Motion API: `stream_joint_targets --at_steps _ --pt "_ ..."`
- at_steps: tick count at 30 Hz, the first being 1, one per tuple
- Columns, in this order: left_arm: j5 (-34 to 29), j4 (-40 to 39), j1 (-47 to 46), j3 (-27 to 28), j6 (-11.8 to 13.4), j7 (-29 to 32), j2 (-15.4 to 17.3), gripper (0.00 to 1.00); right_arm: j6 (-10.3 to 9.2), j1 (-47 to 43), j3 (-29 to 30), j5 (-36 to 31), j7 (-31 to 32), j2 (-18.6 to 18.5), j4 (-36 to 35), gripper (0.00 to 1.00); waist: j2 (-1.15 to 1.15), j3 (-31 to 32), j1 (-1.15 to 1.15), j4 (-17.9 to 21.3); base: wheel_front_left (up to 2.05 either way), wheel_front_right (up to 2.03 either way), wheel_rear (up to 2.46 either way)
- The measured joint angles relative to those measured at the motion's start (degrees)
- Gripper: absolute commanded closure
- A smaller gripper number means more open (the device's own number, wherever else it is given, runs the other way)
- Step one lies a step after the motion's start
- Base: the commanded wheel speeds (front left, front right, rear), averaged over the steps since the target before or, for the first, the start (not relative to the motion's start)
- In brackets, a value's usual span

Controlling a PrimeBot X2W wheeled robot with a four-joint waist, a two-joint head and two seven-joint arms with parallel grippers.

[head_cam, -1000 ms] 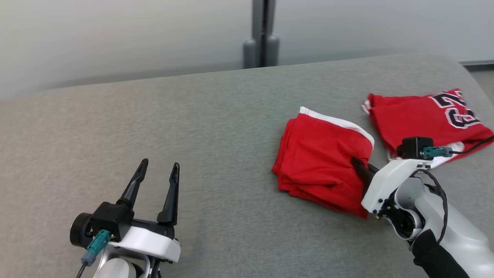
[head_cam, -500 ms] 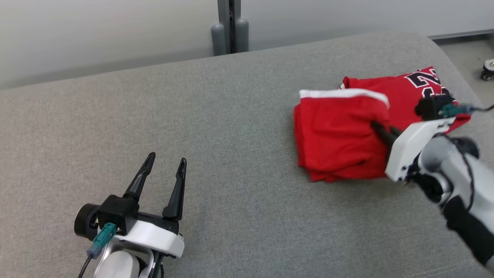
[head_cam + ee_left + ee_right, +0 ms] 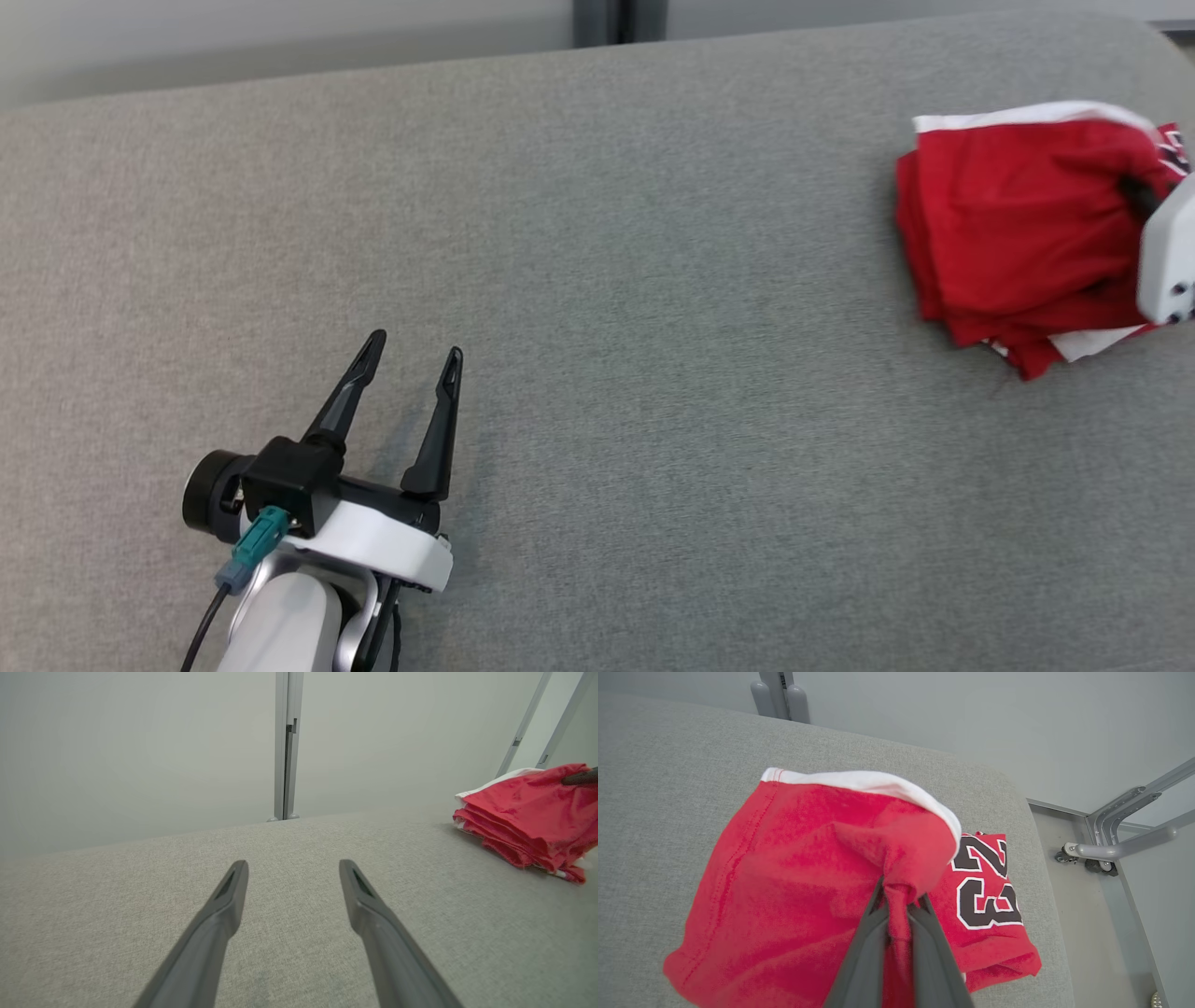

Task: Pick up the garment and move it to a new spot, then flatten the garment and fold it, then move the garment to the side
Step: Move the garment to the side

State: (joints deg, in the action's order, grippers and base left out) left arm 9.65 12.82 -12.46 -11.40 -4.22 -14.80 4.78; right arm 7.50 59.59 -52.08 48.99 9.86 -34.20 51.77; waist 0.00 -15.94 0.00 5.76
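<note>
**Desk:** Grey upholstery [image 3: 597, 280] covers the foreground. What sits nearest?

**Photographer:** The left gripper [image 3: 415, 345], low over the upholstery, well short of the upright metal post [image 3: 621, 9] and to its left. Its two dark fingers stand spread apart with nothing between them.

**Desk:** And beyond that?

**Photographer:** The right gripper [image 3: 901, 896], well to the right of the post and short of it. Its fingers are pinched tight on a bunched fold of the red garment [image 3: 784, 872], with cloth squeezed between them.

**Desk:** Where does the garment lie?

**Photographer:** Folded in several layers, far to the right of the post, near the rounded corner of the upholstery. Its white band faces the post's side. The low left wrist view shows the bottom layers on a second red jersey. I cannot tell whether the gripped part is clear of it.

**Desk:** Anything past it?

**Photographer:** The second red jersey [image 3: 985, 891], with black numerals edged in white. It lies farther right of the post, with the garment overlapping it. Beyond the corner, farthest right of the post, a wheeled metal frame [image 3: 1111, 844] stands on the floor.
</note>
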Motion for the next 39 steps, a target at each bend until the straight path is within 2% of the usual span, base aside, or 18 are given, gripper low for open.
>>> stream_joint_targets --at_steps 9,12,13,14,20,27,34,39 --pt "0.0 -0.1 -1.5 -1.0 0.2 0.0 -0.1 0.00 0.00 6.3 -1.9 -6.8 0.9 -0.9 9.5 1.00 0.00 -3.3 0.00 -2.5 0.00 0.00 0.00" --pt "0.1 -0.1 -2.2 -1.3 0.3 0.0 -0.2 0.00 0.00 7.8 -1.6 -9.0 1.1 0.8 15.5 0.58 0.00 -4.2 0.00 -3.3 0.00 0.00 0.00" --pt "0.1 -0.1 -2.2 -1.4 0.3 0.0 -0.2 0.00 0.00 8.0 -1.2 -9.2 0.7 1.5 16.8 0.22 0.00 -4.4 0.00 -3.5 0.00 0.00 0.00" --pt "0.2 -0.1 -2.2 -1.4 0.3 0.0 -0.2 0.00 0.00 8.2 -0.8 -9.5 0.3 2.3 17.9 0.00 0.00 -4.5 0.00 -3.7 0.00 0.00 0.00" --pt "0.5 0.3 -2.5 -1.5 0.5 -0.1 -0.3 0.00 0.00 8.5 0.8 -10.8 -1.4 3.8 21.1 0.00 0.00 -4.0 0.00 -4.1 0.00 0.00 0.00" --pt "1.1 1.0 -1.8 -1.2 0.8 -0.1 -0.3 0.00 0.00 8.6 4.1 -13.9 -4.2 3.8 21.9 0.00 0.00 -0.9 0.00 -3.9 0.00 0.00 0.00" --pt "2.4 0.6 0.6 0.6 1.7 -0.2 -0.2 0.00 0.00 8.3 9.3 -13.1 -15.5 7.6 21.9 0.00 0.00 4.0 0.00 -3.3 0.00 0.00 0.00" --pt "3.0 -0.3 3.2 2.9 2.3 -0.2 0.3 0.00 0.00 4.8 11.5 -11.3 -22.5 10.4 19.4 0.00 0.00 7.8 0.00 -3.0 0.00 0.00 0.00"
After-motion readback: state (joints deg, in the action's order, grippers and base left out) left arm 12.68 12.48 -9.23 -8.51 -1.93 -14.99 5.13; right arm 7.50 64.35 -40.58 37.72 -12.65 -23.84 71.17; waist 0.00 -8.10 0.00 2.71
